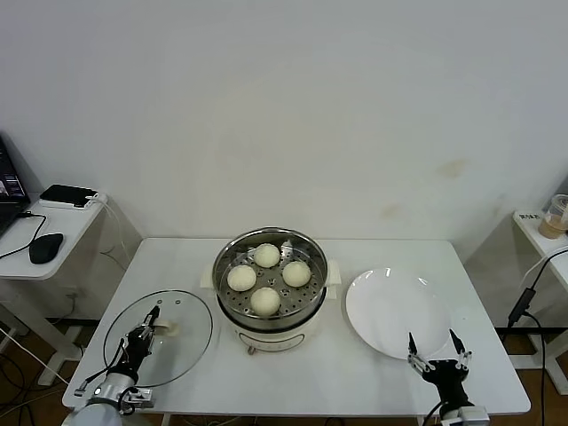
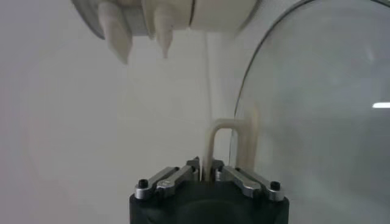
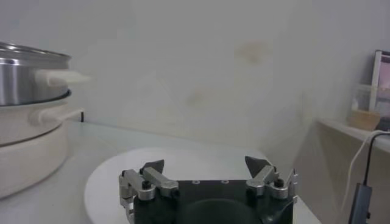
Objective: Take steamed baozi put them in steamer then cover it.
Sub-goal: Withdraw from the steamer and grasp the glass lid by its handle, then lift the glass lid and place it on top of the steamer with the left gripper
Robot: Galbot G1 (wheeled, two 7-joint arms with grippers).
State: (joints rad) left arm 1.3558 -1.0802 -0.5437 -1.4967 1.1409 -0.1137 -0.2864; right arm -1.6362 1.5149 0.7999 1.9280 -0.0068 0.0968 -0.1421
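Observation:
Several cream-white steamed baozi (image 1: 266,256) lie on the perforated tray inside the steel steamer (image 1: 312,297) at the table's middle. The cover (image 1: 186,342), a clear glass lid, lies flat on the table to the steamer's left. My left gripper (image 1: 151,321) is shut on the lid's cream-white handle (image 1: 169,329). In the left wrist view the fingers (image 2: 194,165) pinch the handle's thin loop (image 2: 223,125), with the glass (image 2: 317,91) beside it. My right gripper (image 1: 437,348) stands open at the front right, holding nothing, its jaws (image 3: 205,163) wide apart.
A flat white plate (image 1: 390,306) lies right of the steamer, just ahead of the right gripper. The steamer's side and two side handles show at the top left of the left wrist view. A side desk (image 1: 53,232) with a mouse stands at far left, a shelf (image 1: 546,232) at far right.

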